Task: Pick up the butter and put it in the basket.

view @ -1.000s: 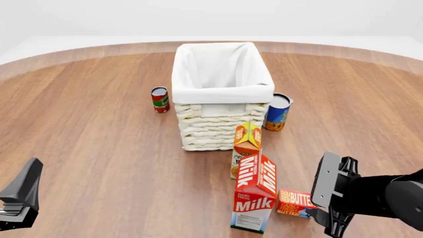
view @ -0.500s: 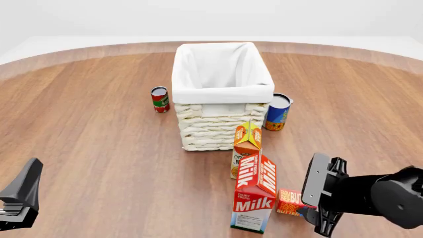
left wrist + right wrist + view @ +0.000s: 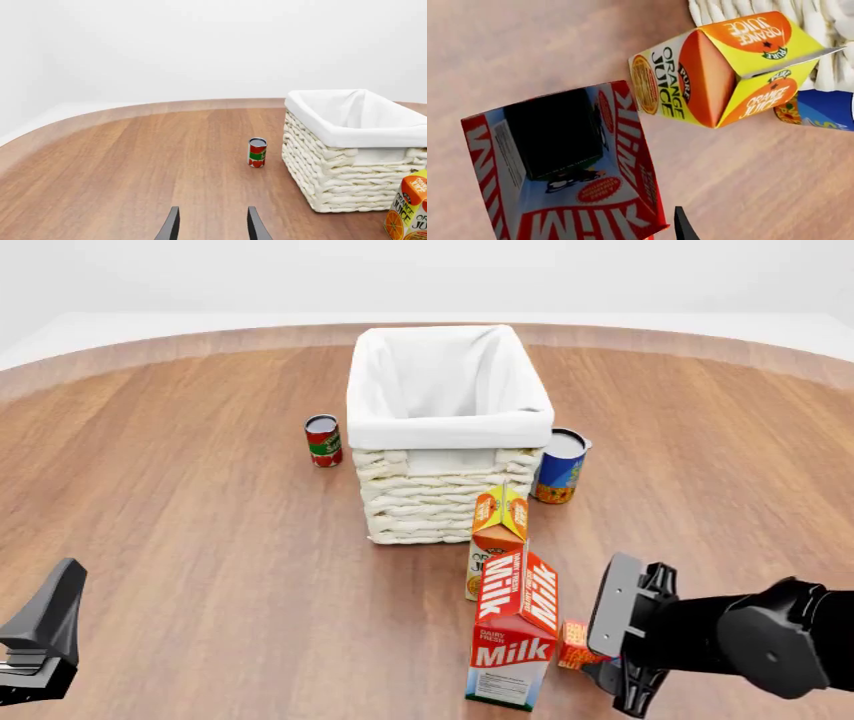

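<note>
The butter [image 3: 571, 646] is seen only from the front, beside the right claw [image 3: 617, 648], whose grip cannot be told. The left claw [image 3: 212, 226] is held open, empty.

One basket [image 3: 447, 420], two cartons [image 3: 514, 645] (milk, juice), two cans [image 3: 323, 440], one butter [image 3: 574, 645].

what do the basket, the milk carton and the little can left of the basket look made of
The large cream woven basket looks like wicker: thick plaited strands, with white cloth lining folded over its rim. The tall red milk carton looks like printed paperboard, matte, with a folded gable top. The small red and green can is probably metal under a printed label, with a grey rim; too small to be sure.
</note>
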You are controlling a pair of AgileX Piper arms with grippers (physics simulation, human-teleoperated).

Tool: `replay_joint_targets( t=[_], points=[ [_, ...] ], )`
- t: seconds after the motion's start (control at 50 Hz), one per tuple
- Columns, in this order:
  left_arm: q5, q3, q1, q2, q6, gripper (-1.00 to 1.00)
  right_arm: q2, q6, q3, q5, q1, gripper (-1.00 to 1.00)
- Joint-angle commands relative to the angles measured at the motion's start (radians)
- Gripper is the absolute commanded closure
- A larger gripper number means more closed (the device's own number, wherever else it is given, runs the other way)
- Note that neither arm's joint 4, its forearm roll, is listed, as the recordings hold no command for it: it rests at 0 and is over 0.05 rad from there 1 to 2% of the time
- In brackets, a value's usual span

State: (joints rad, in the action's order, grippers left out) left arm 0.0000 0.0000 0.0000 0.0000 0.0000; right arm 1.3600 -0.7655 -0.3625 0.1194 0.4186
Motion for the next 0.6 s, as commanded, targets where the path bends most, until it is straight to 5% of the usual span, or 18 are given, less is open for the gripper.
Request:
replay_joint_targets(
  t=[0.02, 0.28, 0.3, 0.6],
  points=[
    [0.000, 0.000, 0.000, 0.000, 0.000, -1.00, 0.037, 0.016, -0.001, -0.040, 0.008, -1.00],
    [0.000, 0.000, 0.000, 0.000, 0.000, -1.00, 0.066, 0.031, -0.008, -0.064, 0.020, -1.00],
    [0.000, 0.000, 0.000, 0.000, 0.000, -1.00, 0.062, 0.029, -0.009, -0.061, 0.019, 1.00],
    [0.000, 0.000, 0.000, 0.000, 0.000, -1.00, 0.017, 0.023, -0.016, -0.024, 0.008, 1.00]
  ],
)
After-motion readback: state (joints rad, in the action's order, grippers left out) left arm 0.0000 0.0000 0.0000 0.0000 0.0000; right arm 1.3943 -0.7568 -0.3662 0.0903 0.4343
